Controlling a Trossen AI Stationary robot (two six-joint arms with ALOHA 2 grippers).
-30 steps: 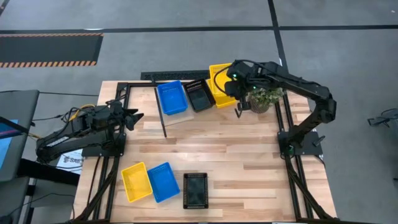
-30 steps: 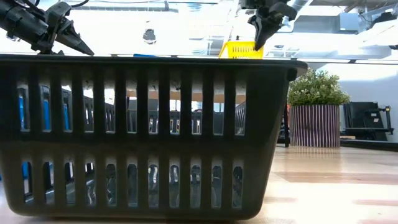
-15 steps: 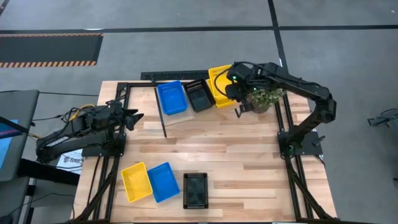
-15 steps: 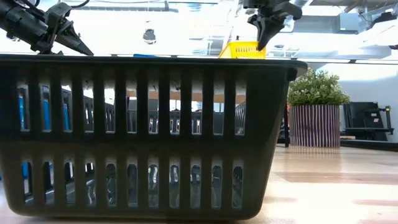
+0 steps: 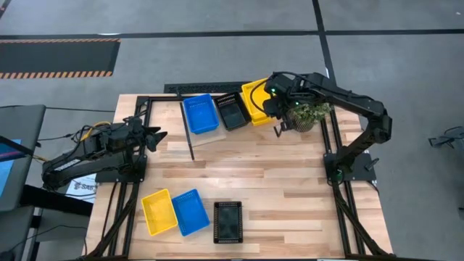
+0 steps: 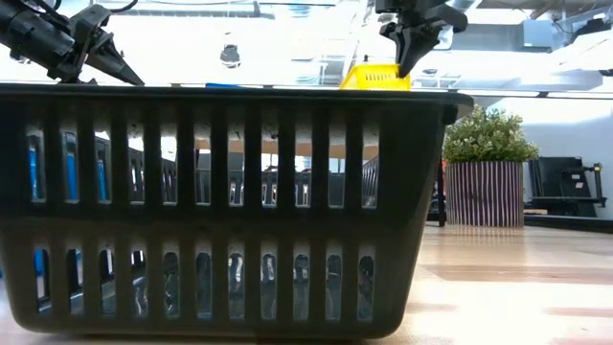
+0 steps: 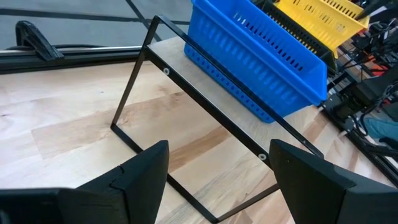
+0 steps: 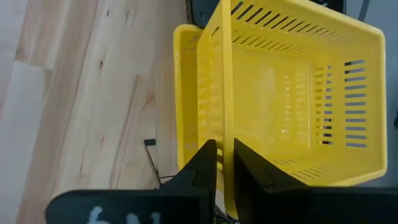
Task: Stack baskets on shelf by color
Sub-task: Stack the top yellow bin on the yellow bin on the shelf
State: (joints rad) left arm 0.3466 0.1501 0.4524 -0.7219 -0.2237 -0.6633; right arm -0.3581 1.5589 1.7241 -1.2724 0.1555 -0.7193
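Overhead view spans the whole table (image 5: 246, 174); the tabletop-level view sits right behind the black basket (image 6: 220, 206).

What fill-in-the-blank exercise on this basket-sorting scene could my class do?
1. On the shelf, the black basket sits between the blue basket and the ____ one.
2. The right gripper has its fingers slightly open around the rim of a ____ basket.
3. The left gripper, fingers open, holds ____.
4. Three baskets lie on the table's near edge: yellow, ____, black.

Missing words: yellow; yellow; nothing; blue
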